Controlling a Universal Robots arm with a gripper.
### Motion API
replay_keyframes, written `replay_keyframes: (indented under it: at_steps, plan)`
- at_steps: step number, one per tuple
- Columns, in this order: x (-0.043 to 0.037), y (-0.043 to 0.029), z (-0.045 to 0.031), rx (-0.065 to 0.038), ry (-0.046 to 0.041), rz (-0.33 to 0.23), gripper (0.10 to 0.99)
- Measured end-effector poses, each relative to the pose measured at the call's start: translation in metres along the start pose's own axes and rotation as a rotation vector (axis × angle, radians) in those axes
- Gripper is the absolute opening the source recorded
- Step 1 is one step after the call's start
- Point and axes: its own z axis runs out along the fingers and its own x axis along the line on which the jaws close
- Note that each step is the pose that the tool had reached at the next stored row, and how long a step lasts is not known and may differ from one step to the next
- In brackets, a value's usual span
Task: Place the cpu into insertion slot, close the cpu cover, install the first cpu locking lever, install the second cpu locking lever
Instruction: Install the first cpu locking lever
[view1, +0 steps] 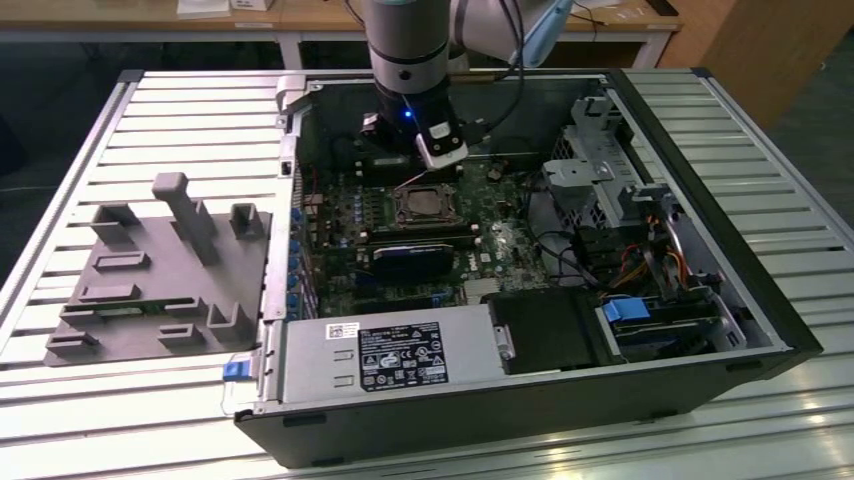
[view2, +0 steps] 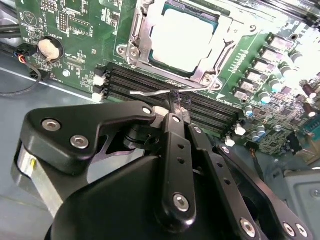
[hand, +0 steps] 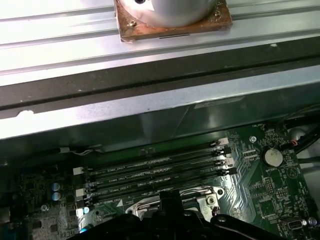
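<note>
The cpu, a silver-topped square chip, lies in the insertion slot on the green board. The cpu cover, a silver metal frame, lies down around the chip. A thin wire locking lever runs along the socket's edge beside the memory slots. My gripper is shut, and its tips meet right at this lever; whether they pinch it I cannot tell. In the exterior view the gripper hangs inside the open computer case, just behind the socket and cpu.
Black memory slots and a coin battery lie near the socket. The case walls, a drive cage, cables and the power supply hem in the board. A grey fixture sits on the slatted table.
</note>
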Motion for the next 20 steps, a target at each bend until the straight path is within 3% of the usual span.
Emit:
replay_keyframes:
  at_steps: [8, 14, 20]
  plan:
    - [0.0, -0.0003, 0.0009, 0.0, -0.0034, -0.001, 0.106]
    - [0.0002, 0.0002, 0.0016, 0.023, -0.0096, -0.002, 0.106]
    - [-0.0008, 0.0038, 0.0045, 0.025, -0.0099, -0.002, 0.106]
